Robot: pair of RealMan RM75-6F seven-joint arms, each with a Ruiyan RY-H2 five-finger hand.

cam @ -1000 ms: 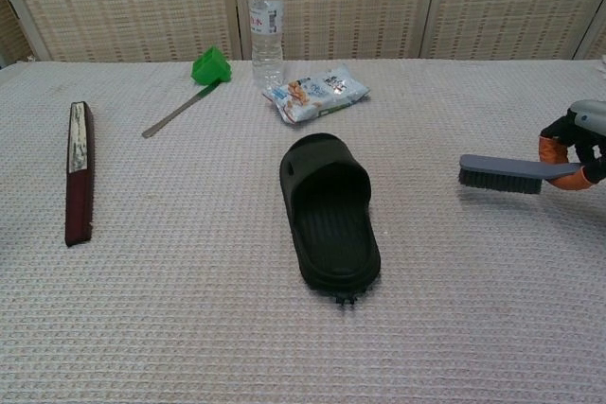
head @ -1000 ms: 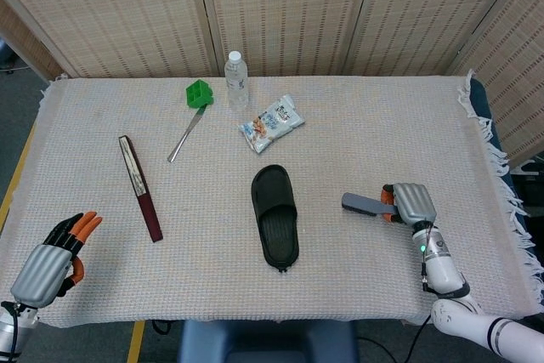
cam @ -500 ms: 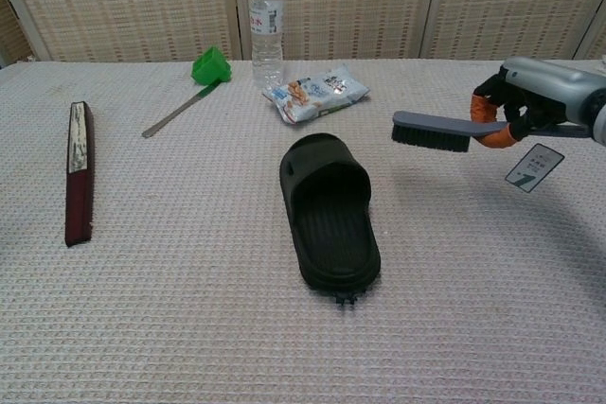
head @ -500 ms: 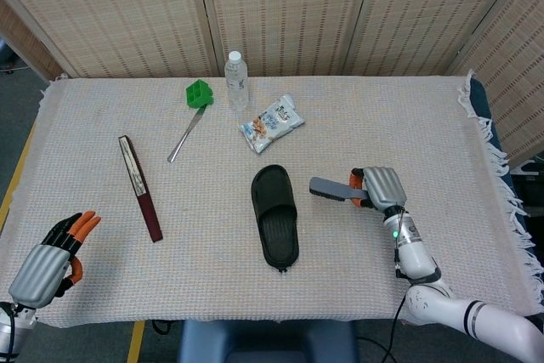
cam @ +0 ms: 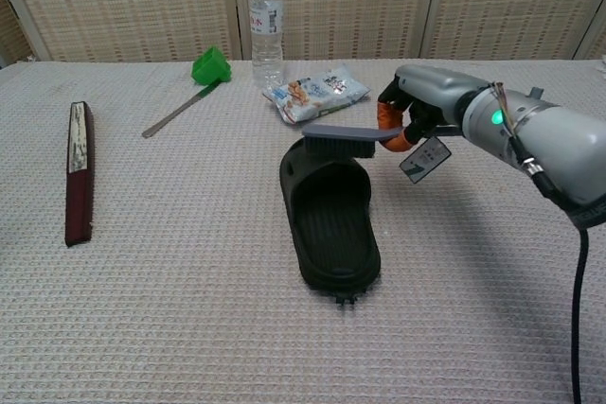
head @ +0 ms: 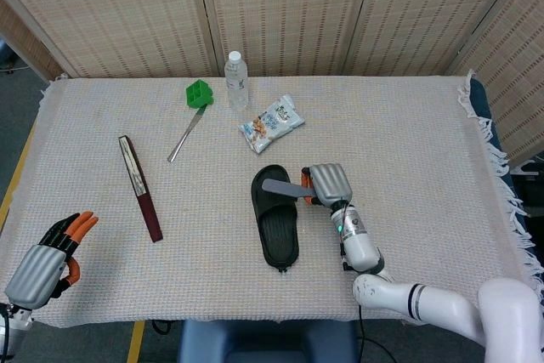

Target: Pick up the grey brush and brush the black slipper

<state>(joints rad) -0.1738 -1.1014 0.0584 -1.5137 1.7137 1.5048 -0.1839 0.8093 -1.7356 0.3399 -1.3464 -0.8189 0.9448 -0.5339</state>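
The black slipper [head: 275, 217] [cam: 330, 214] lies mid-table, toe end toward the back. My right hand [head: 328, 183] [cam: 426, 104] grips the handle of the grey brush [head: 279, 187] [cam: 339, 140]. The brush head hangs bristles down right over the slipper's toe strap; whether it touches I cannot tell. A small white tag [cam: 423, 158] dangles below the hand. My left hand [head: 44, 257] rests at the table's front left corner in the head view, fingers loosely extended and holding nothing.
A dark red flat case [head: 140, 188] [cam: 78, 171] lies at the left. At the back stand a water bottle [head: 236, 79] [cam: 266, 26], a snack packet [head: 271, 122] [cam: 316, 92] and a green-headed tool with a metal handle [head: 193, 110] [cam: 192, 88].
My right hand carried the brush leftward from the table's right side to above the slipper's toe end. The left hand stayed put.
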